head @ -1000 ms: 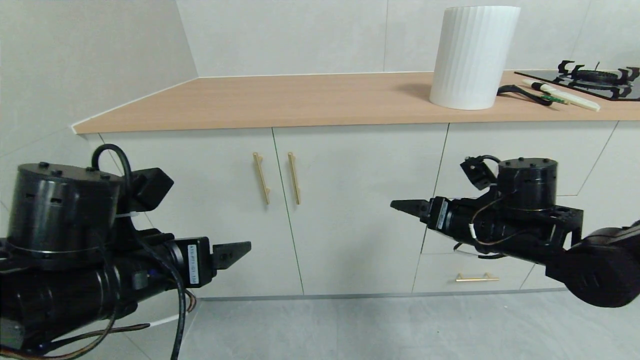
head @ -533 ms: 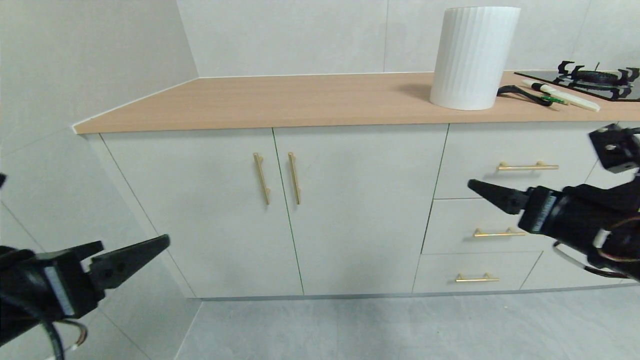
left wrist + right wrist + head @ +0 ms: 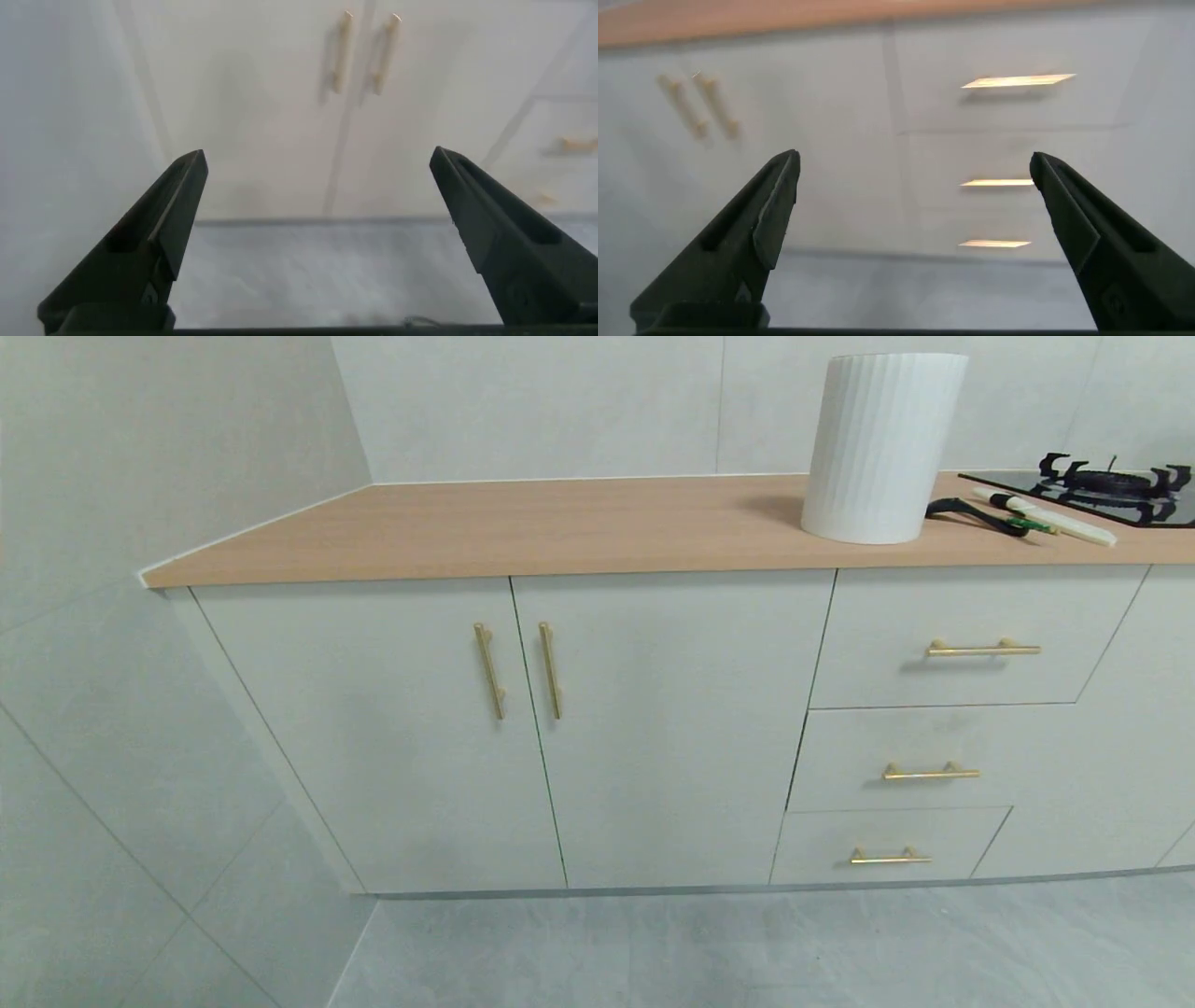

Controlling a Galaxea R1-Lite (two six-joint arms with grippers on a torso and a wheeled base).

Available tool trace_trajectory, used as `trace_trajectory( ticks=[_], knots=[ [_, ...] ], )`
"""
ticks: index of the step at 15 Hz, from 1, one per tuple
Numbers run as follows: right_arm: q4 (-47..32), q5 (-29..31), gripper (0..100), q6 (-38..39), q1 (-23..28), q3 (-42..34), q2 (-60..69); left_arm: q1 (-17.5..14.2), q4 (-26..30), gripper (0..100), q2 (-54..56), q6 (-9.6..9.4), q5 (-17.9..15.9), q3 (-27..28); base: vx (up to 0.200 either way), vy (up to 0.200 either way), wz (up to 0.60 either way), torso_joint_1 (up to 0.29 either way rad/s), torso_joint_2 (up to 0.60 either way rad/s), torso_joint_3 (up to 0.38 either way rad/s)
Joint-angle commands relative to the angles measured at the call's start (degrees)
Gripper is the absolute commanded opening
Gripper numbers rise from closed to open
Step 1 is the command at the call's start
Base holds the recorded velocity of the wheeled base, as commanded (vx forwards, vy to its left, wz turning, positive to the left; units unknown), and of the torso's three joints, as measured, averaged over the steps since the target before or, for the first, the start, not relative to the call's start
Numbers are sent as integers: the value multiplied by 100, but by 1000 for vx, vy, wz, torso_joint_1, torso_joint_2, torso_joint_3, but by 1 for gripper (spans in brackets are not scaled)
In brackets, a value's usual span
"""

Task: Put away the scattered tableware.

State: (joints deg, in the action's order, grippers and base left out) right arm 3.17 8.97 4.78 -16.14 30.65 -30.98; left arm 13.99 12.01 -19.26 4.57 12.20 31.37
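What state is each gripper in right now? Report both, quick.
Left gripper: open, jaws spread wide, holding nothing.
Right gripper: open, jaws spread wide, holding nothing.

Utensils [image 3: 1046,519] right of canister [image 3: 882,448] on countertop [image 3: 513,527]

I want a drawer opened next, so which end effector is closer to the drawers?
Right, likely. The right end effector faces the drawers, their handles straight ahead. The left end effector faces the cabinet doors, with the drawers off to its side.
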Motion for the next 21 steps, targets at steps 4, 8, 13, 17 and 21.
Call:
trace_trajectory(
  ticks=[4, 8, 13, 17, 21],
  knots=[
    [-1583, 114, 100, -575, 1069, 20, 2544, -688, 170, 100, 1364, 44, 414, -69, 0, 0, 0, 0, 0, 0],
    [-1829, 307, 100, -627, 1588, -323, 3098, -1232, 205, 100, 1575, 61, 581, -140, 0, 0, 0, 0, 0, 0],
    [-616, 316, 100, -618, 1588, -2124, 3098, -1408, 232, 100, 1926, -325, 116, -1203, 0, 0, 0, 0, 0, 0],
    [650, -124, 100, -706, 1588, -3065, 3098, -1408, -1271, 100, 1926, -870, 28, -2891, 0, 0, 0, 0, 0, 0],
    [-53, -431, 100, -680, 1588, -3065, 3098, -1408, -1438, 100, 1926, -826, -508, -3137, 0, 0, 0, 0, 0, 0]
  ],
)
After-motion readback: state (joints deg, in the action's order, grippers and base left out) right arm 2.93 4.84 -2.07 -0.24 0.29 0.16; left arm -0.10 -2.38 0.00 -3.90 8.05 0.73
